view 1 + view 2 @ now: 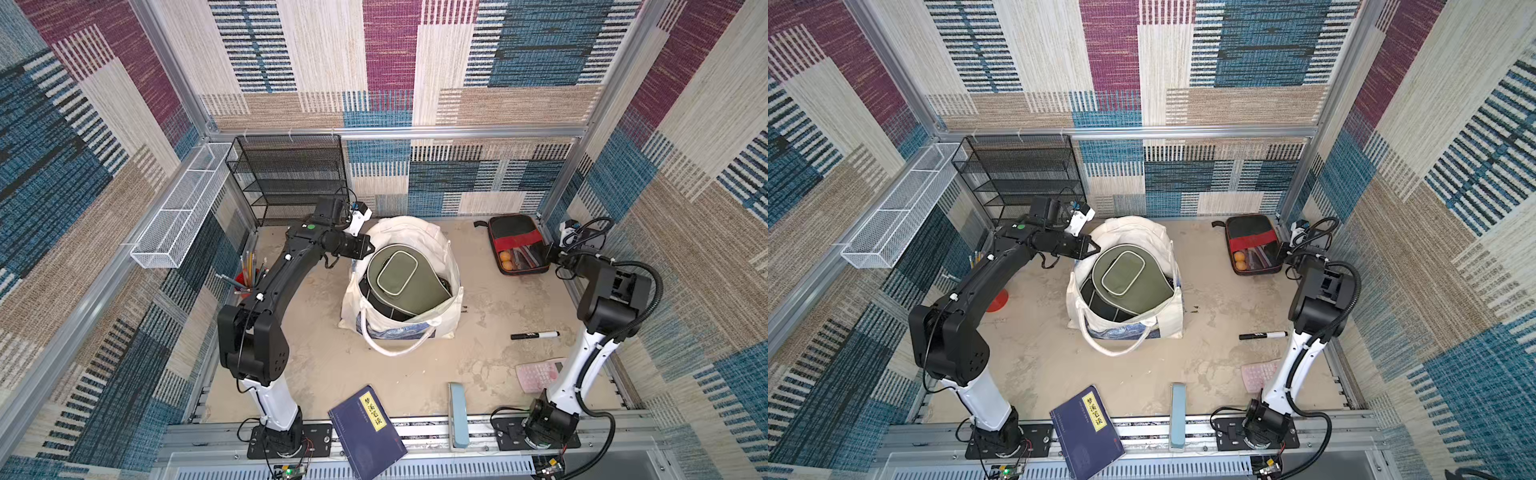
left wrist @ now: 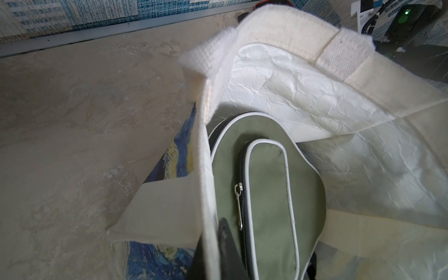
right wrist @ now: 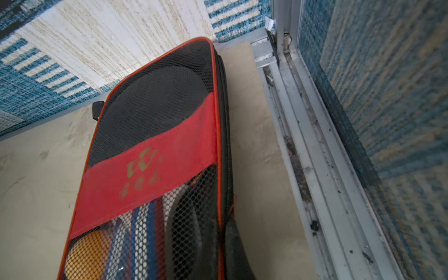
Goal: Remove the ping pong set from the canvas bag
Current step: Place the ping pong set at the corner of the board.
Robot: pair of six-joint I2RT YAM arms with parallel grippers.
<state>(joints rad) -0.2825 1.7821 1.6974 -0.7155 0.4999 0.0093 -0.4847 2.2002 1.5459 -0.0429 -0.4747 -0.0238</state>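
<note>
The canvas bag point(image 1: 399, 227) point(image 1: 1129, 227) stands open mid-table, with its crinkled white lining point(image 2: 303, 92) showing. An olive green paddle cover point(image 1: 405, 276) point(image 1: 1127, 274) point(image 2: 266, 194) lies on top inside it, over a black cover point(image 1: 380, 306). My left gripper point(image 1: 366, 246) point(image 1: 1096, 248) point(image 2: 213, 254) is shut on the bag's rim, one finger inside and one outside. A black oblong case with a red band point(image 1: 517, 245) point(image 1: 1252, 243) point(image 3: 157, 150) lies on the table at the back right. My right gripper point(image 1: 549, 254) point(image 1: 1285, 254) point(image 3: 225, 249) is shut on that case's orange-piped edge.
A black marker point(image 1: 534, 335) and a pink calculator point(image 1: 536, 376) lie near the right arm. A blue book point(image 1: 368, 432) and a pale blue block point(image 1: 458, 415) sit at the front edge. A black mesh shelf point(image 1: 291, 178), a white wire basket point(image 1: 183, 203) and a red pen cup point(image 1: 245, 282) stand on the left.
</note>
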